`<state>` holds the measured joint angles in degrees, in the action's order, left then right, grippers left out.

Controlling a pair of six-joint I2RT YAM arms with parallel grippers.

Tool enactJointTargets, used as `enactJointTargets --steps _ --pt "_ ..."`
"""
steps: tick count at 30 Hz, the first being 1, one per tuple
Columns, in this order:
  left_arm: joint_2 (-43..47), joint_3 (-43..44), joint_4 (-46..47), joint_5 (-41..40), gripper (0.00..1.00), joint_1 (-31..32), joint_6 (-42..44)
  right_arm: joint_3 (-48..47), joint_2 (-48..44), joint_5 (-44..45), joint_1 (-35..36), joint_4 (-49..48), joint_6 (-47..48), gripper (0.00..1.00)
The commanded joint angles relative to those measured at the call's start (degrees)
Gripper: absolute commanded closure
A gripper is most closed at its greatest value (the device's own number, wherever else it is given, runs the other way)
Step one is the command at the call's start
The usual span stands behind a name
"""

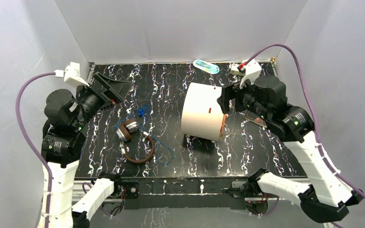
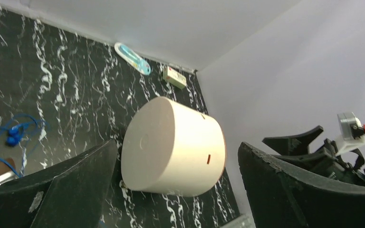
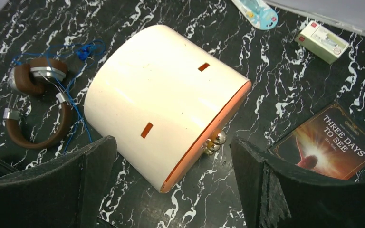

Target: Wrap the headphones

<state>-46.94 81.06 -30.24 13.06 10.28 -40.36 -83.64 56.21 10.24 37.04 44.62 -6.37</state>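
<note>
The brown headphones (image 1: 134,141) lie on the black marbled table left of centre, headband curved toward the near edge. Two silver-backed cups sit beside it. Their thin blue cable (image 1: 145,111) lies loose around them, bunched at the far side. In the right wrist view the headphones (image 3: 40,102) are at the left. In the left wrist view only the cable (image 2: 13,134) and a brown edge show. My left gripper (image 1: 111,86) is open and empty at the far left, away from the headphones. My right gripper (image 1: 224,102) is open and empty at the cream cylinder's right end.
A large cream cylinder (image 1: 202,110) with an orange rim lies on its side mid-table, right of the headphones. A book (image 3: 330,142) lies under the right arm. A small white box (image 1: 237,70) and a blue-white packet (image 1: 206,66) sit by the back wall. White walls enclose the table.
</note>
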Motion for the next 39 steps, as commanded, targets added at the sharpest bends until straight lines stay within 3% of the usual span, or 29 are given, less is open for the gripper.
enactJointTargets --steps 1,9,15,22,25,30,39 --pt "-0.1 -3.7 -0.4 11.6 0.02 -3.8 -4.8 -3.6 2.4 0.3 -0.7 1.7 -1.5 0.01" --pt "1.1 -9.9 -7.5 14.6 0.02 -6.8 -4.6 0.1 6.4 -19.8 -1.1 -7.7 -1.3 0.01" --pt "2.4 -10.3 -19.2 8.9 0.02 -7.4 -1.3 2.2 13.1 -31.0 4.3 -17.3 -5.2 0.01" --pt "7.2 -9.7 -29.8 -2.2 0.02 -7.5 -1.8 5.4 21.9 -25.1 25.4 -24.1 -4.4 0.01" --pt "9.5 -8.5 -32.1 -6.4 0.02 -7.6 -3.4 7.6 25.5 -21.6 31.1 -25.1 -4.5 0.01" --pt "11.6 -8.2 -31.9 -7.7 0.02 -7.6 -4.0 12.6 30.3 -23.1 33.0 -27.9 -4.8 0.01" --pt "14.0 -15.9 -29.6 -0.6 0.02 -7.6 -9.2 16.3 31.9 -2.5 33.0 -22.7 -0.5 0.01"
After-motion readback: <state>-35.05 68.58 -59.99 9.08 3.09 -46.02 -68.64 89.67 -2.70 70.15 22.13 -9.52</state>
